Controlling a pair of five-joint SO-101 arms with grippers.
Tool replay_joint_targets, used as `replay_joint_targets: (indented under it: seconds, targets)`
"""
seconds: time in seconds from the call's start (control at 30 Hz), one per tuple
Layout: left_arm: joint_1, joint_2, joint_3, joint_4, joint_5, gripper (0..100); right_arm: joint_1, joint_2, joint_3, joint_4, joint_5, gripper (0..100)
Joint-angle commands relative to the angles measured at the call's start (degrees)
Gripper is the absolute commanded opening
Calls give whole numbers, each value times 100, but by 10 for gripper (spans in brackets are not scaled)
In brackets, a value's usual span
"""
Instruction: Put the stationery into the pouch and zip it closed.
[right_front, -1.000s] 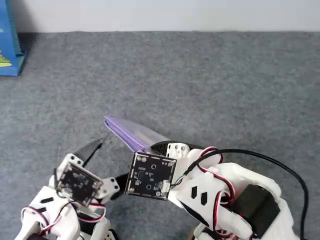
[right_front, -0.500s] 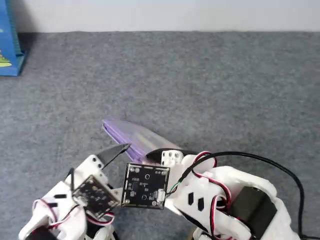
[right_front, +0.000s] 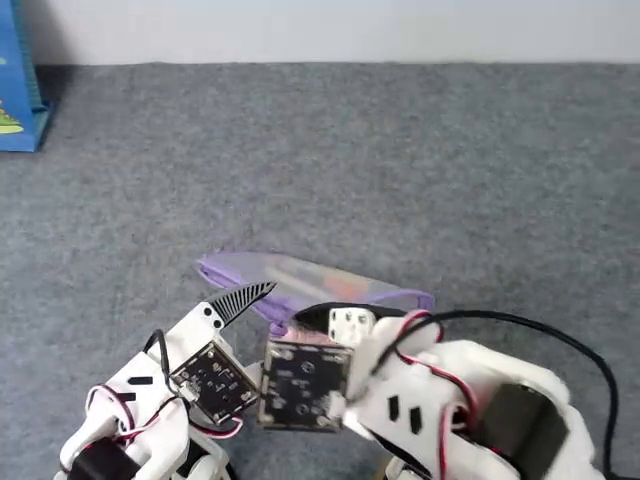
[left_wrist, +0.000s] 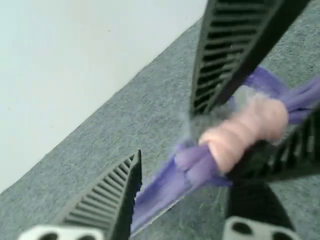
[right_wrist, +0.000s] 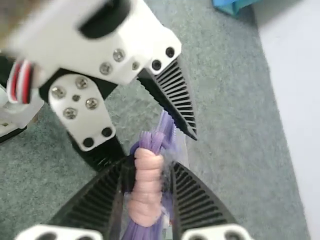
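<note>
The purple pouch (right_front: 300, 272) is held up just ahead of my arms. I'm judging the filling done and the zipping left, though I cannot tell how far the zip is drawn. My right gripper (right_wrist: 147, 170) is pinching the pouch together with a pink lump (right_wrist: 145, 197) at its edge. My left gripper (right_wrist: 152, 137) is gaping around the pouch's end, gripping nothing. Over the last second the pouch has been swinging flatter, and my left arm has been closing in.

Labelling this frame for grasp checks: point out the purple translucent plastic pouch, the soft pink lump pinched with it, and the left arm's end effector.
Purple translucent plastic pouch (right_front: 300, 272): high view, flat side.
Soft pink lump (right_wrist: 146, 187): right wrist view, its middle.
Left end effector (right_wrist: 152, 145): right wrist view, midway between fingertips.
</note>
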Motion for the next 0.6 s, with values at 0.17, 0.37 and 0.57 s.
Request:
replay_joint_targets:
  seconds: [0.17, 0.37, 0.57]
  targets:
    - [26, -44, -22, -79, -53, 36, -22, -576, -35, 31, 9, 8]
    - [26, -44, -31, -26, -53, 14, 558, -664, -26, 31, 9, 8]
    - [26, -53, -233, 413, -44, 15, 585, -646, 18, -40, 53, 8]
